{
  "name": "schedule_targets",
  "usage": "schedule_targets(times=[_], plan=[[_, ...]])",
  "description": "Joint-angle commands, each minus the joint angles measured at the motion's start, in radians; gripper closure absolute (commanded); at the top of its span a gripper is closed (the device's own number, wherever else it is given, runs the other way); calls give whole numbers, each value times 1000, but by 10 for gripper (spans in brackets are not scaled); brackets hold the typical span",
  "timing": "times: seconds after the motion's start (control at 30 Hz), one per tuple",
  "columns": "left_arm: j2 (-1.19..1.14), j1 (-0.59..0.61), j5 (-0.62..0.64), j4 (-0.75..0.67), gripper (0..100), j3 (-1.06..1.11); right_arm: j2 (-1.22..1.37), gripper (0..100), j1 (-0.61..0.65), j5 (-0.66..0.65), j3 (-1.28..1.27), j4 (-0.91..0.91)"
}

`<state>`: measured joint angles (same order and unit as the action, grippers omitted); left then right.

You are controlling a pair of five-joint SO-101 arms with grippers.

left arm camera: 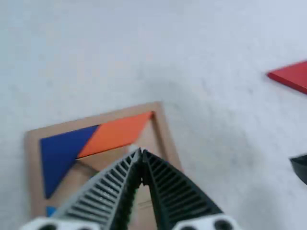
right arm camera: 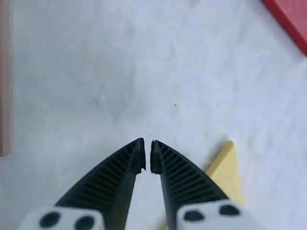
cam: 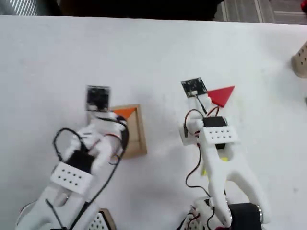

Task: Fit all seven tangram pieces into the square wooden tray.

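The square wooden tray lies under my left arm. In the tray, a blue triangle and an orange piece sit side by side along its far side, and a small blue piece shows at a near corner. My left gripper hovers shut over the tray's bare middle. A red triangle lies on the table beyond my right arm. My right gripper is shut with nothing in it, above bare table next to a yellow piece. The red triangle's edge shows farther off.
The white table stretches wide behind both arms. A tan perforated object stands at the far right edge. Another perforated block sits by the left arm's base. The tray's side borders the right wrist view.
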<state>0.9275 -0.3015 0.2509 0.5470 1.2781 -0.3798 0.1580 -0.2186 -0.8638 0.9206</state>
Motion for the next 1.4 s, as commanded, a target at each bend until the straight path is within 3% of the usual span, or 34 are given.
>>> schedule_targets(times=[0.0,0.2,0.37,0.53,0.7,1.0,1.37], plan=[[-96,-133,11,-103,977,20,-38,981,-8,-12,3,-18],[-257,-136,9,-94,977,-34,-36,981,-8,-14,5,-19],[-278,-130,-83,48,977,-68,-38,981,-10,-14,5,-19],[-272,-22,-121,61,977,-68,-38,981,-10,-14,5,-19],[-274,-1,-124,69,977,-61,-38,981,-10,-14,5,-19],[-274,-12,-126,127,977,-64,-38,981,-10,-14,5,-19],[-375,-88,-124,58,977,-87,-31,981,-8,-14,15,-19]])
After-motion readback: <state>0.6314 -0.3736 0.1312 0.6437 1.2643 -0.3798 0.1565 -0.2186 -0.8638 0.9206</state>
